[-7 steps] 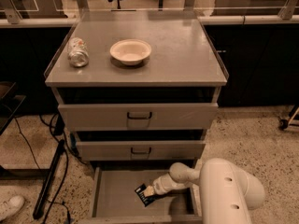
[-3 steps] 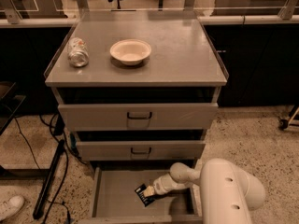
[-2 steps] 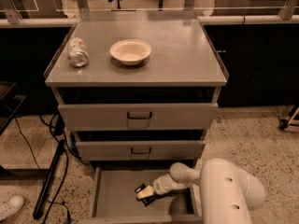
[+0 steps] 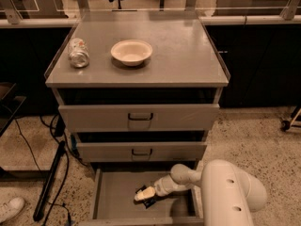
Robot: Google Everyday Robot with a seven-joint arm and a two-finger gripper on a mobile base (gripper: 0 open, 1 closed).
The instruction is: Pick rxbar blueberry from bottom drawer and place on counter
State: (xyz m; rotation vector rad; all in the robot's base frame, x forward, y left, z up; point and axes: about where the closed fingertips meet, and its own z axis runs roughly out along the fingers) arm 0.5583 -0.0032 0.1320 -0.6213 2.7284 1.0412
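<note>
The bottom drawer [image 4: 115, 197] is pulled open at the foot of the cabinet. The rxbar blueberry [image 4: 147, 202] is a small dark wrapper on the drawer floor, near the centre, mostly covered by my gripper. My gripper [image 4: 143, 194] reaches into the drawer from the right, and its pale tip lies right over the bar. The white arm [image 4: 230, 192] fills the lower right. The counter [image 4: 178, 51] is the grey cabinet top above.
On the counter stand a crushed silver can [image 4: 78, 52] at the left and a cream bowl [image 4: 131, 52] near the middle. Two upper drawers [image 4: 140, 117] with dark handles are shut. A dark stand [image 4: 49, 182] and cables lie on the floor at the left.
My gripper tip has slid a little to the left and now lies over the dark bar, which before showed just left of the tip. Nothing else moved.
</note>
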